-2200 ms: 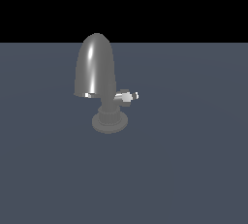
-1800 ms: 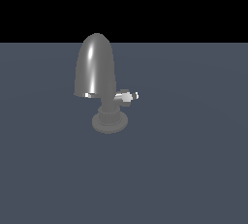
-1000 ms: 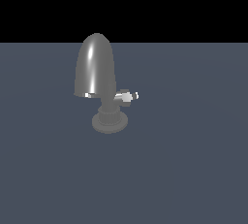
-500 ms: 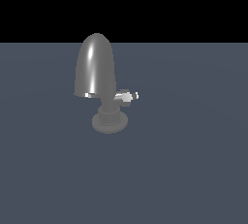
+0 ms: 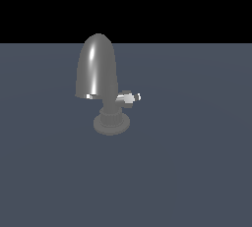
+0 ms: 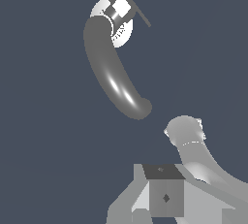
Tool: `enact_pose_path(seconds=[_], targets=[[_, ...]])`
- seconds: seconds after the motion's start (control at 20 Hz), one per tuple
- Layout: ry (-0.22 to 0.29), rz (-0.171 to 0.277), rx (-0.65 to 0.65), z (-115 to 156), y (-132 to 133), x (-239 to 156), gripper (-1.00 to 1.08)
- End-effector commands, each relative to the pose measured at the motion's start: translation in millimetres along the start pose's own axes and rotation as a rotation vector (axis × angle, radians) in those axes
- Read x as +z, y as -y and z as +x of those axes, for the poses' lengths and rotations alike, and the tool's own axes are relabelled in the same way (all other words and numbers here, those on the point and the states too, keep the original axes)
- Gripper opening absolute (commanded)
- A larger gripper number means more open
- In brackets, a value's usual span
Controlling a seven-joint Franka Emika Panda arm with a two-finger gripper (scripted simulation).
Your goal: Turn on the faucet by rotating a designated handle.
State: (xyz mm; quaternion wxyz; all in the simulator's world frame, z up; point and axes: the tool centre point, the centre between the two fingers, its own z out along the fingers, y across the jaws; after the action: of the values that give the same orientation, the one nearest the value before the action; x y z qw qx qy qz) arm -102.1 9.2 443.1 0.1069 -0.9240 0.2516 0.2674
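Observation:
In the exterior view the grey glossy faucet point(image 5: 97, 69) stands upright on the dark floor, with its tall dome over a short neck and a round ribbed base point(image 5: 112, 123). The handle point(image 5: 129, 98), a short silvery stub with a white tip, sticks out of the neck toward the exterior view's right. In the wrist view the faucet point(image 6: 114, 72) is seen from above as a curved dark spout, with a white-faced piece point(image 6: 120, 7) over the base. No gripper fingers show in either view.
Grey robot parts, a curved tube point(image 6: 191, 145) and a boxy block point(image 6: 164, 196), fill one corner of the wrist view, apart from the faucet. The dark blue-grey floor point(image 5: 197, 172) runs all around the faucet.

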Motion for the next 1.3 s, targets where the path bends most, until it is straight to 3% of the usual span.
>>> enact_pose_path(seconds=[0.0,0.6,1.25], targets=[[0.054,0.021,0.046,14,4,2,-1.0],[0.336,0.133,0.286,88,16,22,-1.0],[0.669,0.269,0.571,165,12,70,-1.0]])
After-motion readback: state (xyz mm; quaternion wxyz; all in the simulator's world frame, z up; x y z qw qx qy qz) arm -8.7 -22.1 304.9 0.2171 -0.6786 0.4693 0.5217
